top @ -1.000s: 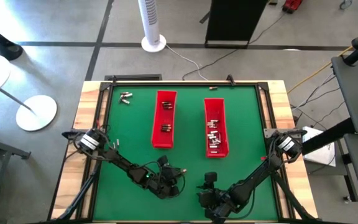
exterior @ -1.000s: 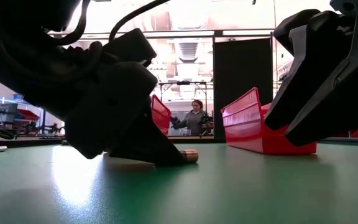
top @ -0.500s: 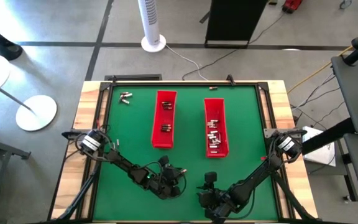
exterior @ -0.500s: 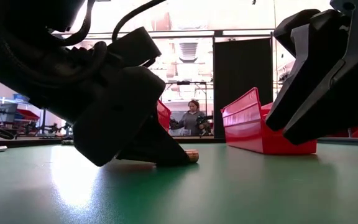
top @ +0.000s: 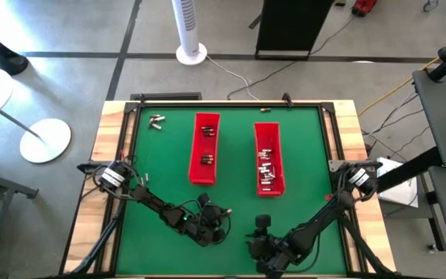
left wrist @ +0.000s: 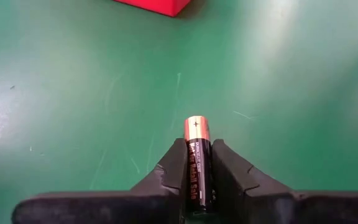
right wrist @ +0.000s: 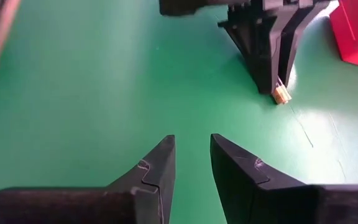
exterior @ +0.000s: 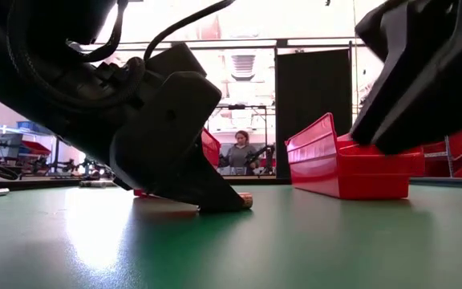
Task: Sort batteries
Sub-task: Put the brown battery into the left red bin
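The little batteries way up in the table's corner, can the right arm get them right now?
Probably not easily. The loose batteries lie at the far left corner, while the right gripper sits at the near edge, empty. Both red trays and the left gripper, shut on a battery, lie between.

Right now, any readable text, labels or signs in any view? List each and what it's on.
"+" : on the copper end of the battery held in the left gripper.
Dark lettering along that battery's side: too small to read.
Nothing else carries readable text.
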You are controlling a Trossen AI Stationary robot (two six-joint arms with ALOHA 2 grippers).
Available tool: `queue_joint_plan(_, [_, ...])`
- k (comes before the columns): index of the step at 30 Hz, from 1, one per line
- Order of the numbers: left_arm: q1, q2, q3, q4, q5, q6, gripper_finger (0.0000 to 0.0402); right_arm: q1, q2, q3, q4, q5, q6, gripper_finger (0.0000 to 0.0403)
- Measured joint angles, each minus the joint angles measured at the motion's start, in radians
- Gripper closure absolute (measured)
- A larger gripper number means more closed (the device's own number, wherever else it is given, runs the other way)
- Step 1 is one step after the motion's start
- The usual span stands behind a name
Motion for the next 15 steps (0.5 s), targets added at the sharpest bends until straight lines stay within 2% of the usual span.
queue_joint_plan(7, [0.001, -0.049, 0.000, -0.076, 0.057, 0.010, 0.0372, 0.030, -0.082, 0.000, -0.016, -0.013, 0.007, 0.0320])
queue_joint_plan(11, [0.000, -0.131, -0.009, -0.119, 0.094, 0.092, 0.0372, 0.052, -0.115, 0.000, -0.016, -0.002, 0.007, 0.0328])
queue_joint_plan(15, [-0.005, -0.263, -0.010, -0.212, 0.116, 0.146, 0.0372, 0.063, -0.121, 0.000, -0.017, -0.002, 0.007, 0.0334])
